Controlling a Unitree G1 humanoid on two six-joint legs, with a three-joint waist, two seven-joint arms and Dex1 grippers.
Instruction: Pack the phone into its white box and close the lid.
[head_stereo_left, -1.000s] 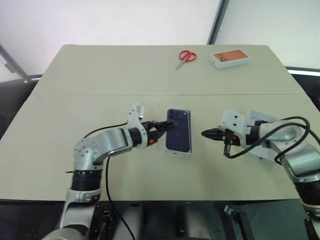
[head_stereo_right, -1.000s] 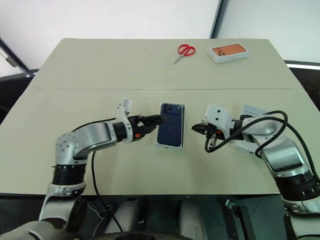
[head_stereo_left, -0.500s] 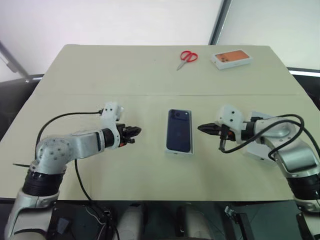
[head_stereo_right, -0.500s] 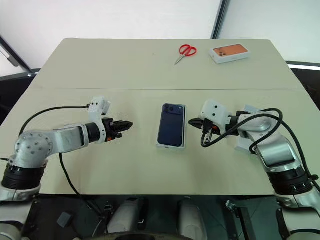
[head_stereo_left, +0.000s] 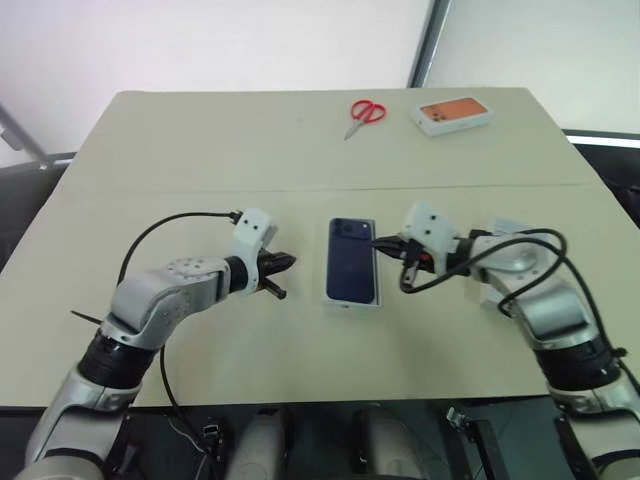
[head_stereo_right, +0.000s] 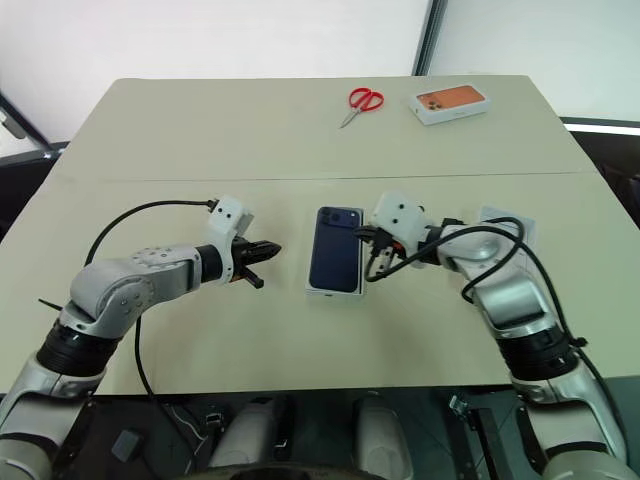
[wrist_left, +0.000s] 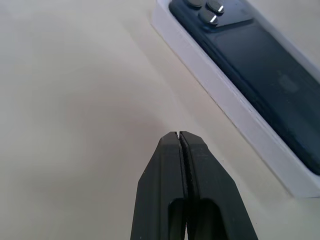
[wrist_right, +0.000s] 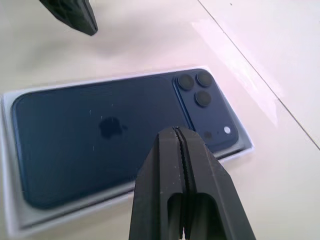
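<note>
Right gripper (head_stereo_right: 362, 236): fingers pressed together, nothing held, tip at the phone's (head_stereo_right: 336, 261) camera-end corner, right at the rim of the white box (head_stereo_right: 334, 293). Can't tell if it touches. Left gripper (head_stereo_right: 268, 249): also closed on nothing, pointing at the box from the other side, a clear gap of bare table (head_stereo_right: 200, 140) between.

Phone lies back-up inside the white box, mid-table, camera cluster at the far end. In the right wrist view it seems to sit a bit askew, the far long edge close to the wall, so probably not fully seated.

The white piece behind the right arm is likely the lid (head_stereo_right: 503, 219); mostly hidden, not certain.

Step in hand, as I read it: nudge the phone flat into the tray.
- push with the closed tip downward at the corner, lightly
- keep off the camera lenses
- brace the box's other side with the left tip so it doesn't slide
- check all four edges sit below the rim before fetching the lid
</note>
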